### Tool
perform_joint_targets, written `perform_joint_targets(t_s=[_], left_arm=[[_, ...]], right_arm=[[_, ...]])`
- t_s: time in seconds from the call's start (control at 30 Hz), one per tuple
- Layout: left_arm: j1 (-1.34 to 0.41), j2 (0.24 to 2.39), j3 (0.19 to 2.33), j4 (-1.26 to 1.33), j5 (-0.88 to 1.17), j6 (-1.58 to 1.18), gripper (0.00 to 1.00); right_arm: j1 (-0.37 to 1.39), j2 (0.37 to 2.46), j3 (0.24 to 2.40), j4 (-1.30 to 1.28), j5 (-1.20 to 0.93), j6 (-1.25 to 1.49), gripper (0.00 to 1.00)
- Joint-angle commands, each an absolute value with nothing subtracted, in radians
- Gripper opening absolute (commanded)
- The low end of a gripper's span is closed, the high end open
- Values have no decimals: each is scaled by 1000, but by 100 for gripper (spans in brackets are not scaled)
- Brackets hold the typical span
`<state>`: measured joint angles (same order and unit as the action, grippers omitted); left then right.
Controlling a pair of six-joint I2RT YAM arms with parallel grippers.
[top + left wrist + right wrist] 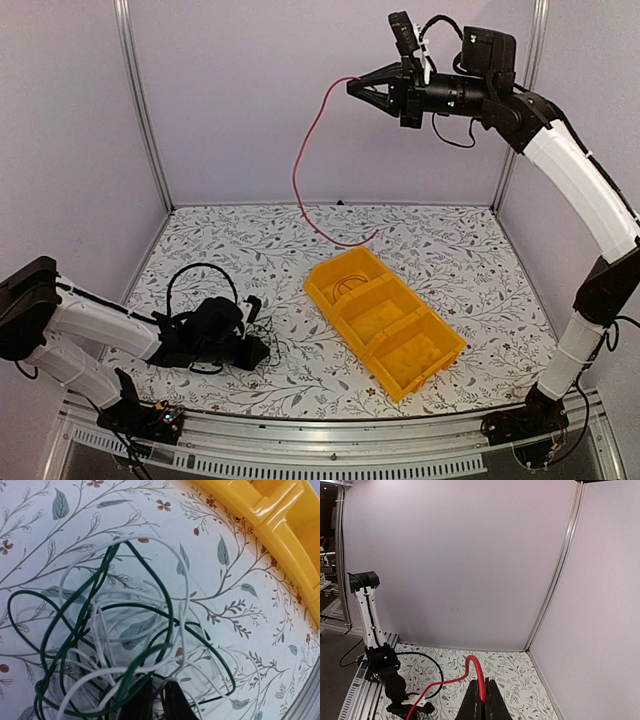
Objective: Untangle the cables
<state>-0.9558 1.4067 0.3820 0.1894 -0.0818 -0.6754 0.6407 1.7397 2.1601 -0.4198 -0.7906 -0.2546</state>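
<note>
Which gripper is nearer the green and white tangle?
Left. The left gripper sits low, right at the edge of the tangle; the right gripper is raised high, far off, clamped on the red cable.

My top camera sits fixed above and behind my 2 bases, looking down and forward over the whole table (450, 250) from far enough to hold both arms. My left wrist camera hangs very close over the table. It faces down past my left gripper (155, 702) at the tangle of cables (107, 625), with an edge of the yellow bin (280, 535) at upper right. Bin and tangle also show in the top view. My right wrist camera rides high, facing leftward and slightly down past my right gripper (481, 702) and the red cable (472, 667). It shares my left arm (387, 677) and that cable with the top view.
</note>
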Motion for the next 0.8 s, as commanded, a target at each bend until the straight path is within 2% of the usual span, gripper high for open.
perform_joint_targets(t_s=[0.0, 0.13, 0.3, 0.77], left_arm=[[-972, 1360, 450, 129, -114, -677, 11], [-975, 1335, 527, 18, -160, -671, 22], [-978, 1309, 584, -73, -173, -679, 30], [-977, 1157, 615, -165, -299, -732, 34]], right_arm=[[599, 1733, 2099, -418, -754, -263, 0], [570, 1725, 2029, -423, -728, -337, 0], [553, 1728, 1960, -412, -706, -400, 0], [516, 1786, 1786, -410, -685, -468, 0]])
